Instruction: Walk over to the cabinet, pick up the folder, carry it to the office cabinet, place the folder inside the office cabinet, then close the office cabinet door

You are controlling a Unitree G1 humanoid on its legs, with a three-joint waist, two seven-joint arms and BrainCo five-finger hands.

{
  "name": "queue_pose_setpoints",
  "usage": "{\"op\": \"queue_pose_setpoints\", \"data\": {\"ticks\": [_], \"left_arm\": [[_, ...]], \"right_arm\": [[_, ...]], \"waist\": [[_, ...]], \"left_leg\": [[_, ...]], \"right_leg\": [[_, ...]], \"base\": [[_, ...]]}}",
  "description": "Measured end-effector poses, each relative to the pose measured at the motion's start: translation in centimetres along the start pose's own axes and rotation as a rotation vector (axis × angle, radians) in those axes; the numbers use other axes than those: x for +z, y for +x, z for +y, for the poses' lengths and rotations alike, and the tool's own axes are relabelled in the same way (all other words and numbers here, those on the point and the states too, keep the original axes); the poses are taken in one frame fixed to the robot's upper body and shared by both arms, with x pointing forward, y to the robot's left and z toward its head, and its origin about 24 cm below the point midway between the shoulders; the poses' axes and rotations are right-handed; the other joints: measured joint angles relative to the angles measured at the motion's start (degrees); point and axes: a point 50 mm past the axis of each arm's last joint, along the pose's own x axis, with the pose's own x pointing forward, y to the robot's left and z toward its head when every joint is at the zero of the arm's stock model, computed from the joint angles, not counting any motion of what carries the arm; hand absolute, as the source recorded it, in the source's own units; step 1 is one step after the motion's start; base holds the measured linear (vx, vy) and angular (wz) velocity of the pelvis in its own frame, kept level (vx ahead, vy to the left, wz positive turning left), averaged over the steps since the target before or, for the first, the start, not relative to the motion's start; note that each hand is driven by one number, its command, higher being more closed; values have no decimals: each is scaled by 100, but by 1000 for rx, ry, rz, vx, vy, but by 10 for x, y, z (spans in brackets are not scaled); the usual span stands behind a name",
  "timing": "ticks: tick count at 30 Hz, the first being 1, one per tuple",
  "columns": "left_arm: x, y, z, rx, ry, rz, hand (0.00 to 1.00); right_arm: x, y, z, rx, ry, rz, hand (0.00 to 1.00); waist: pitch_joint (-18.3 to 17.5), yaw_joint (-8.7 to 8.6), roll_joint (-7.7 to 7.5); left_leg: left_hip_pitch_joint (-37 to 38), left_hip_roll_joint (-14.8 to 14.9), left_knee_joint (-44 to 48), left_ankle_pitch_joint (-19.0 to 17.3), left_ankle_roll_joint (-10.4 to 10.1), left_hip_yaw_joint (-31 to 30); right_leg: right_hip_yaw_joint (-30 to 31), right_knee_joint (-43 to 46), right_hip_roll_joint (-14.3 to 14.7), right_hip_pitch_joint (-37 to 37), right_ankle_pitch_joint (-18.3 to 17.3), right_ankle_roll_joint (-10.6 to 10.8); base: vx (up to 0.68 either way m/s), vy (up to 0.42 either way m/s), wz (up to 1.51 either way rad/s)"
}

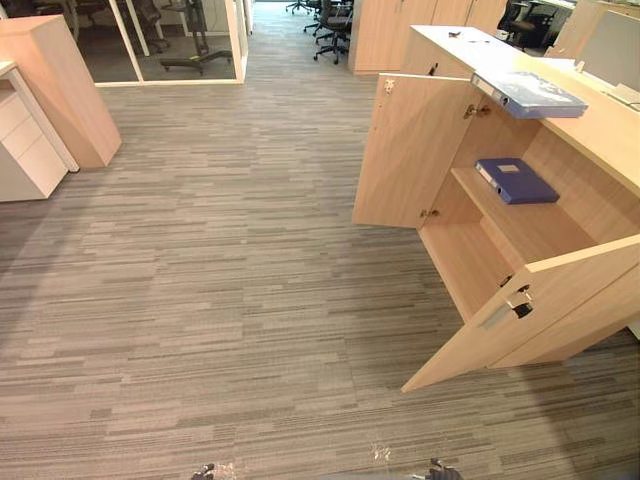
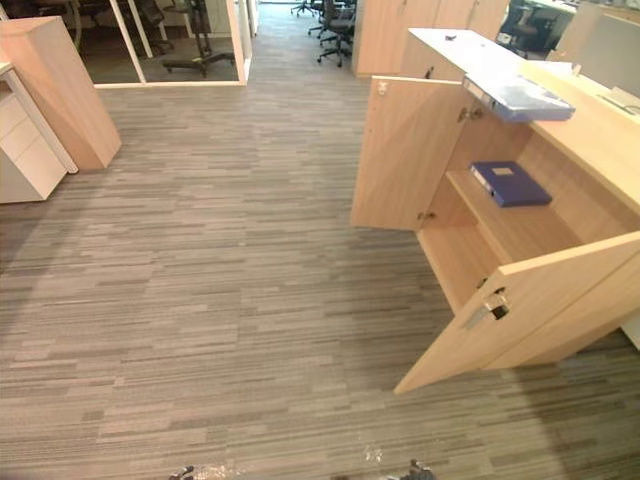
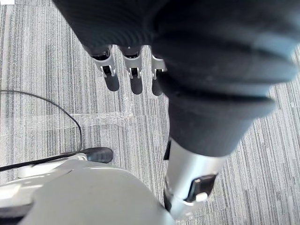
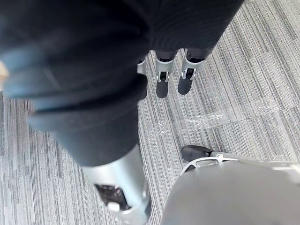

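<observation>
**A:** Item one — hands?

**B:** Left hand (image 3: pixel 135 77): hangs at the robot's side over the carpet (image 1: pixel 220 280), fingers straight and apart, nothing in them. Right hand (image 4: pixel 161 82): same entry, fingers loose, empty.

**A:** Item two — the folder?

**B:** Two candidates, both ahead and to the right of the hands, well apart from either. A pale blue folder (image 1: pixel 528 95) lies flat on top of the wooden cabinet (image 1: pixel 600 135). Its spine edge runs along the cabinet's front lip and juts just past it. A dark blue folder (image 1: pixel 516 181) lies flat on the shelf (image 1: pixel 525 228) inside, spine towards the opening.

**A:** Which one is the task's?

**B:** Cannot tell from here. My judgement is the pale one, since it overhangs where fingers could get under it.

**A:** Nearer hand?

**B:** The right, by my reading, since the cabinet stands on that side. Both hands are too far off to reach, so walking comes first.

**A:** Doors?

**B:** Both stand open. The far door (image 1: pixel 410 150) swings out beyond the folders. The near door (image 1: pixel 530 310) lies between the right hand and the shelf — a direct approach from here would meet its edge, so I would come in from the front, between the two.

**A:** Hidden or doubtful?

**B:** The near door covers part of the lower compartment. The cabinet's right end is cut off. A small dark object on the further cabinet top is too small to name.
</observation>
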Motion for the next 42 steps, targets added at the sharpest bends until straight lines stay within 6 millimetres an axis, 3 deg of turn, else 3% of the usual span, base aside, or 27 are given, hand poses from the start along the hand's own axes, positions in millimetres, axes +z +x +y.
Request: {"op": "queue_pose_setpoints", "data": {"ticks": [13, 14, 17, 19, 20, 21, 23, 25, 26, 28, 29, 30, 31, 32, 33, 35, 37, 38, 39, 41, 42], "left_arm": [[22, 3, 3, 39, 51, -75, 0], [27, 3, 6, 46, 34, -94, 0], [38, 3, 9, 53, -62, -134, 0], [39, 2, 8, 57, -137, -148, 0], [39, 2, 7, 56, -151, -152, 0], [38, 2, 7, 57, -164, -148, 0], [36, 2, 9, 63, -175, -145, 0], [32, 1, 10, 74, -216, -132, 0], [31, 1, 11, 77, -226, -128, 0], [23, 0, 6, 79, -258, -108, 0], [21, 0, 8, 83, -256, -103, 0], [22, 0, 12, 94, -253, -112, 0], [23, -1, 14, 98, -254, -118, 0], [22, -1, 15, 108, -274, -117, 0], [19, -1, 14, 122, -292, -106, 0], [6, -3, 7, 127, -308, -66, 0], [5, -4, -4, 108, -311, -61, 0], [13, -3, -7, 97, -307, -83, 0], [27, -1, -12, 69, -277, -117, 0], [37, 0, -22, 22, -239, -142, 0], [45, 1, -30, -13, -191, -162, 0]], "right_arm": [[4, 0, 4, 8, -15, -15, 0], [5, 0, 7, 13, -12, -18, 0], [9, 1, 6, 13, -11, -30, 0], [13, 1, 1, 2, -18, -40, 0], [14, 1, 1, 0, -19, -42, 0], [15, 2, -1, -3, -21, -43, 0], [15, 1, -1, -4, -18, -43, 0], [16, 2, -3, -8, -22, -48, 0], [16, 2, -3, -8, -22, -48, 0], [16, 1, -5, -14, -29, -48, 0], [14, 1, -5, -12, -30, -43, 0], [14, 1, 1, 3, -35, -42, 0], [14, 1, 2, 5, -35, -45, 0], [17, 2, 5, 11, -30, -50, 0], [19, 2, 6, 8, -1, -56, 0], [15, 2, 2, -7, 74, -51, 0], [13, 1, -5, -39, 171, -60, 0], [18, 0, -12, -67, 208, -92, 0], [27, 0, -22, -92, 236, -127, 0], [29, 0, -23, -94, 243, -127, 0], [33, 1, -21, -89, 255, -143, 0]], "waist": [[71, -10, -111], [121, -17, -154], [399, -12, -146], [539, 14, -70], [542, 19, -38], [549, 33, -17], [568, 43, -40], [564, 33, -27], [568, 40, -18], [550, 50, 145], [561, 53, 126], [499, 88, -23], [469, 101, -69], [420, 139, -136], [407, 186, -86], [229, 193, 58], [9, 106, 196], [16, 50, 226], [55, -86, 209], [86, -125, 288], [196, -151, 316]], "left_leg": [[-137, -14, 75, 10, -8, -145], [-417, -27, 543, -194, -54, -180], [-1167, 112, 2279, -620, -438, 168], [-2078, 394, 4151, -719, -512, 525], [-2240, 460, 4381, -852, -459, 552], [-2426, 574, 4431, -1015, -339, 607], [-2519, 618, 3744, -1038, -345, 568], [-2449, 629, 1998, -617, -450, 424], [-2414, 664, 1624, -475, -485, 382], [-2212, 877, 945, 23, -659, 324], [-2193, 800, 1002, 261, -606, 371], [-2276, 613, 1319, 312, -527, 484], [-2349, 518, 1533, 272, -473, 478], [-2369, 292, 1868, 133, -252, 498], [-2086, 93, 1884, 15, -40, 643], [-1520, -208, 1595, -116, 165, 946], [-1111, -553, 1204, -172, 322, 993], [-868, -733, 1043, -198, 424, 986], [-565, -906, 919, -242, 608, 844], [-248, -893, 744, -247, 621, 686], [59, -821, 599, -247, 622, 594]], "right_leg": [[-220, 6, -29, -5, -75, 38], [-324, 49, -74, -31, -171, -13], [-472, 276, -136, -35, -369, -100], [-453, 506, -193, 54, -525, -140], [-444, 569, -219, 49, -553, -130], [-387, 606, -289, 64, -595, -80], [-304, 617, -499, 169, -645, 33], [-155, 665, -810, 190, -750, 269], [-105, 661, -868, 201, -783, 328], [38, 635, -1025, 455, -907, 721], [32, 596, -1134, 539, -937, 768], [18, 558, -1352, 644, -926, 812], [19, 629, -1456, 637, -885, 781], [46, 806, -1741, 623, -789, 984], [228, 1171, -2033, 583, -757, 1004], [488, 1922, -2463, 356, -560, 845], [412, 3072, -2915, -74, -242, 443], [288, 3944, -3249, -409, -25, 16], [109, 5594, -3580, -941, -56, -465], [-168, 6366, -3436, -1204, -437, -269], [-431, 6473, -3150, -1288, -937, -165]], "base": [[-10, -4, 7], [-35, -4, 31], [-64, 24, 31], [10, 44, 8], [67, 64, -10], [91, 82, -19], [150, 163, -18], [203, 281, -20], [231, 346, -33], [340, 445, -35], [399, 413, -32], [339, 298, -22], [401, 318, -39], [399, 340, -55], [389, 359, -64], [387, 404, -62], [393, 377, -12], [348, 290, 39], [329, 249, 47], [312, 126, 39], [352, 48, 23]]}}
